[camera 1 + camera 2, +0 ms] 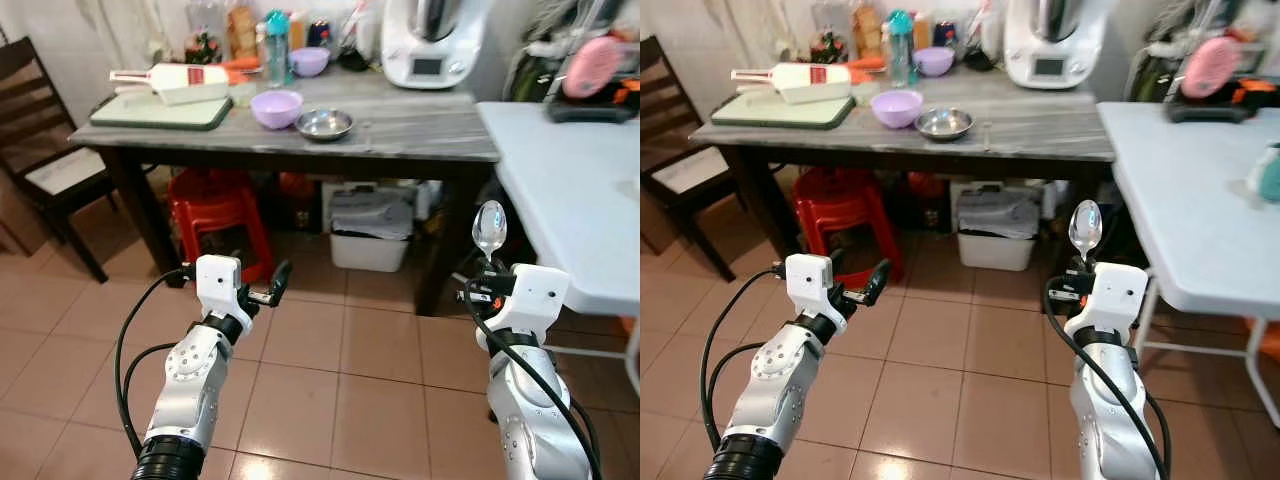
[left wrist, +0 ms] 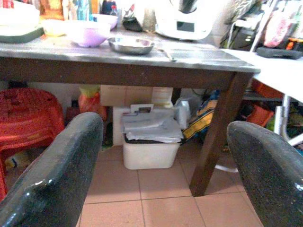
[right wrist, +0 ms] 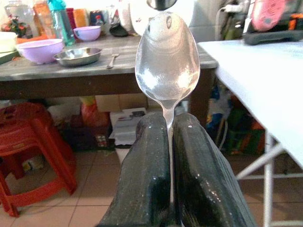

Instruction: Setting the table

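A spoon [image 3: 166,71] is being held upright in the closed jaws of the right gripper [image 3: 169,142] beside the white bench [image 1: 560,190], while the left gripper [image 1: 272,285] is being kept open above the floor.

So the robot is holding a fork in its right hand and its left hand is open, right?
Not quite. The right gripper is shut on a spoon, not a fork; the right wrist view shows its round shiny bowl sticking up between the fingers. The left gripper is open, as you said.
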